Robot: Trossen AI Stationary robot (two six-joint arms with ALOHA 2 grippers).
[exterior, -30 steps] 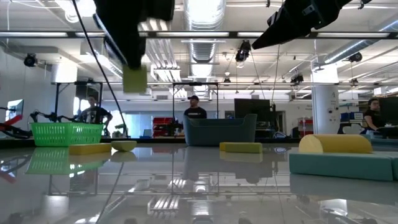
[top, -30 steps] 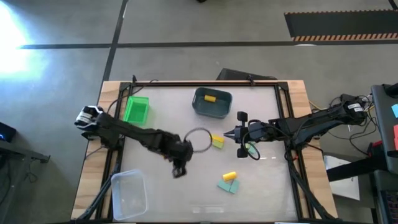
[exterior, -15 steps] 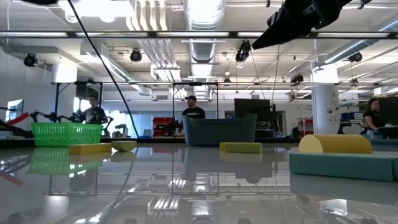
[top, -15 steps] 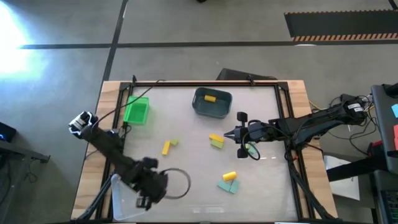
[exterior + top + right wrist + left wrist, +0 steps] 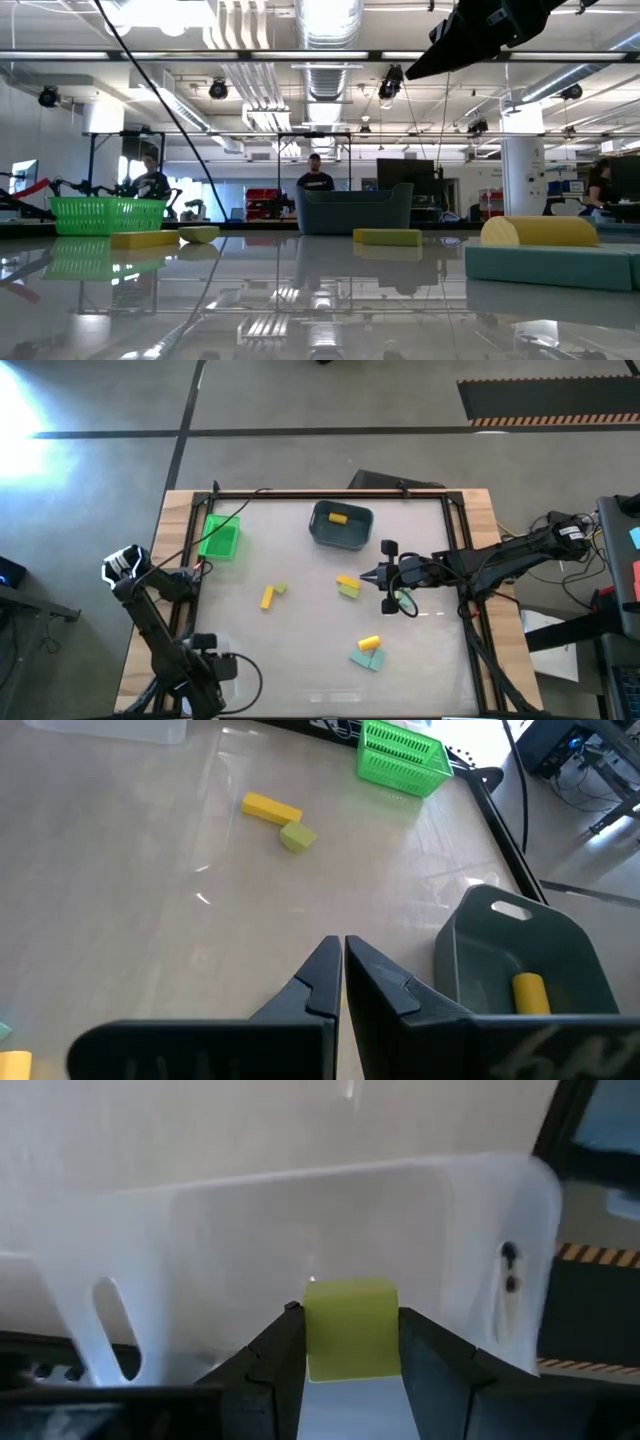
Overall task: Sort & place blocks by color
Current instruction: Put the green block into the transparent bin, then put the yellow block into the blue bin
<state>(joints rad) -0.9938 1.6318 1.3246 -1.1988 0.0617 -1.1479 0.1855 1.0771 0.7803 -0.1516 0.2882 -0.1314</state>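
Observation:
My left gripper point(image 5: 203, 682) hangs over the clear bin point(image 5: 300, 1210) at the table's near left corner, shut on a pale lime-green block point(image 5: 350, 1328). On the table lie a yellow bar point(image 5: 267, 597) beside a small lime block point(image 5: 281, 589), a yellow and lime pair point(image 5: 347, 586), and a yellow cylinder point(image 5: 369, 644) beside teal blocks point(image 5: 367, 659). A yellow block point(image 5: 338, 516) lies in the grey-blue bin point(image 5: 341, 536). My right gripper point(image 5: 365, 575) hovers shut above the table's middle right. My left gripper pinches the lime-green block by two opposite sides point(image 5: 312, 1342) between its two fingers point(image 5: 270, 1370). The fingers point down from above. The block is lifted clear, above the clear bin's floor.
A bright green basket point(image 5: 219, 537) stands at the far left, and the grey-blue bin stands at the far middle. The table's dark frame point(image 5: 455, 560) runs along its edges. People stand in the room beyond the table.
My left gripper has swung from the table's middle toward the near left corner, turning as it went and carrying the lime-green block clear of the table. It now hangs over the clear bin and has left the low view.

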